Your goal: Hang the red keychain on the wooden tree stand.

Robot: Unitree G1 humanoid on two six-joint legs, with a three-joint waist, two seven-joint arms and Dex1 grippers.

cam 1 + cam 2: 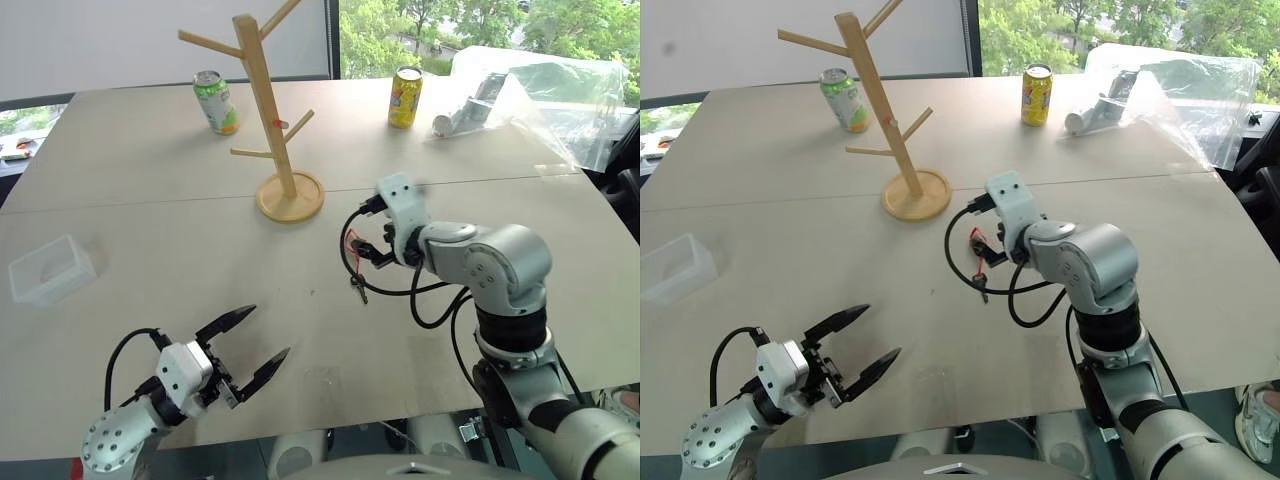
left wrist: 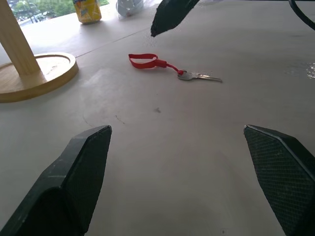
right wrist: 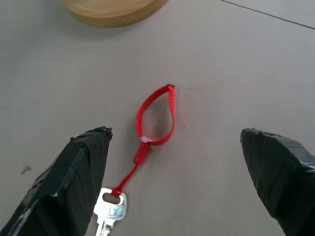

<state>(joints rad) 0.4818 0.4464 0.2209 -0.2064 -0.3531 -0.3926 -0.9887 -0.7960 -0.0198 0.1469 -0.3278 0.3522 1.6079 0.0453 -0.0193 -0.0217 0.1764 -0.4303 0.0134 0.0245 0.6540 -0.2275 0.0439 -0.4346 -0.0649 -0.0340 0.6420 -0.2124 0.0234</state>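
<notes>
Our red keychain lies flat on the counter, not yet grasped. Our right gripper hovers above it, jaws open; the left gripper is open too. Hanging it on the wooden tree stand remains.

The table is overlooked from head height (downward, forward) by both eye views; the red keychain is viewed closely by each wrist camera, low along the tabletop or from above.

No text, brand or number can be read anywhere. The green can and the yellow can carry printed labels, but their lettering is too small to make out.
</notes>
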